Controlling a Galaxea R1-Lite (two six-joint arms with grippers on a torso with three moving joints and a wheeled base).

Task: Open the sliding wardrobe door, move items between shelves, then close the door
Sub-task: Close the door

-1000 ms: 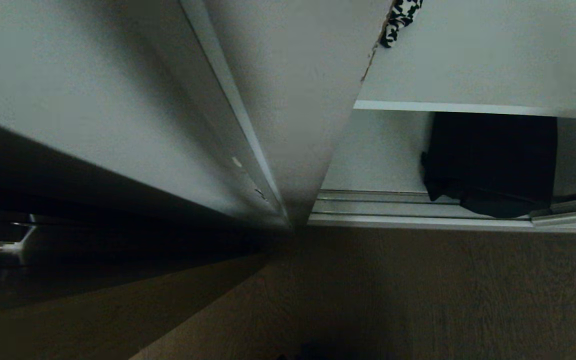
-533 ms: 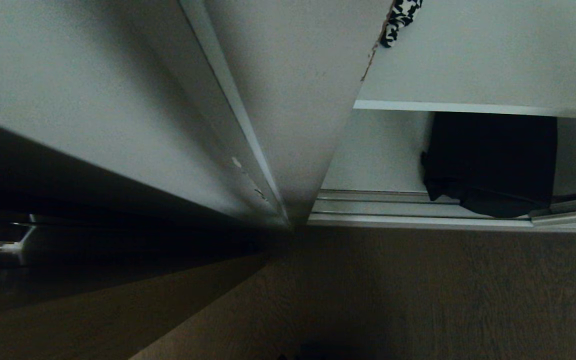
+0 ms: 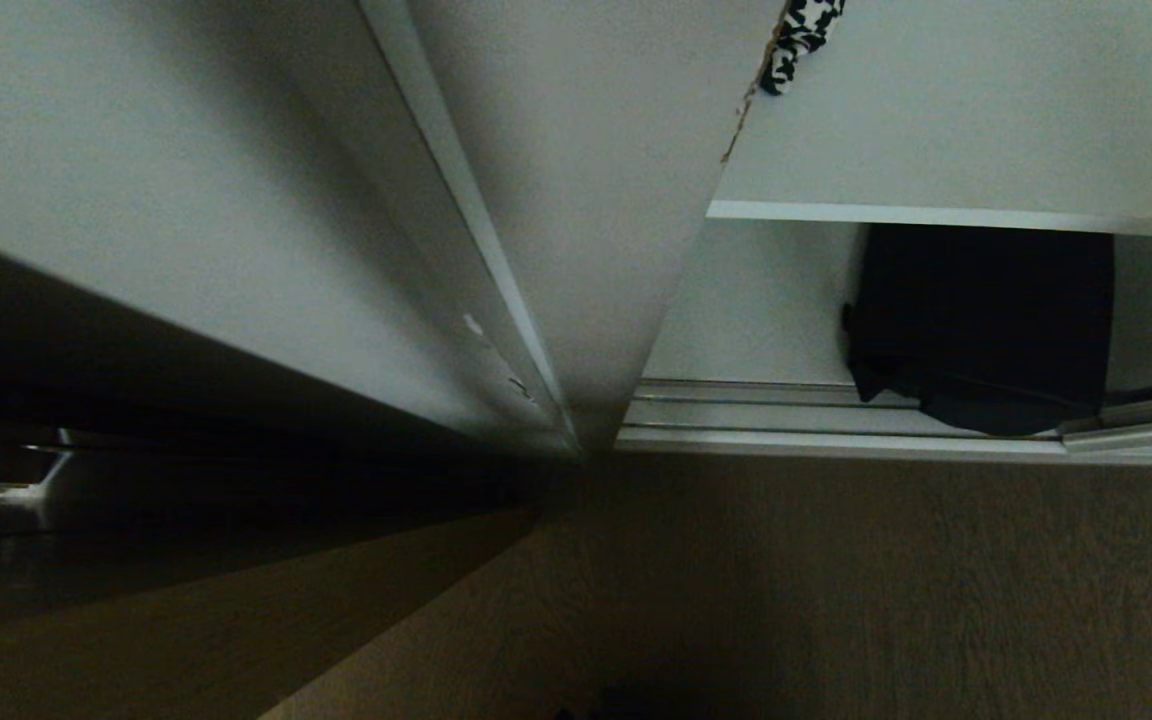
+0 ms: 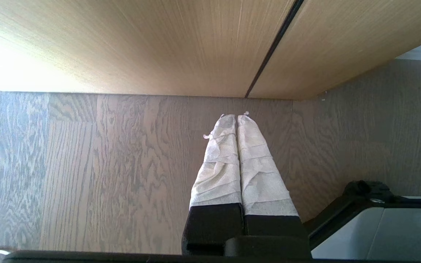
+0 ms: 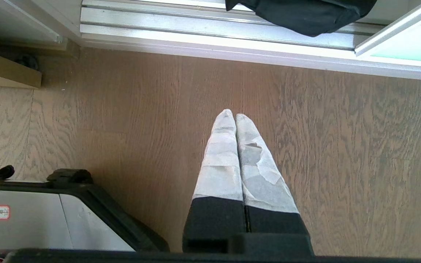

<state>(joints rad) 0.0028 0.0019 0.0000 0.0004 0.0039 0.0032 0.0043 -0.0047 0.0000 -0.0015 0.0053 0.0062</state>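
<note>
The wooden floor (image 3: 836, 600) is carrying the white wardrobe, and its grey-brown planks are running up to the silver door track (image 3: 786, 425) along the wardrobe's front edge. The bottom board of the wardrobe (image 3: 756, 310) is carrying a black fabric bag (image 3: 981, 320), which is sitting near the front edge; one soft corner is hanging over the track, as the right wrist view (image 5: 302, 14) is also showing. Above it a white shelf (image 3: 936, 215) is spanning the opening. At its left back corner a piece of black-and-white patterned cloth (image 3: 801, 35) is lying.
</note>
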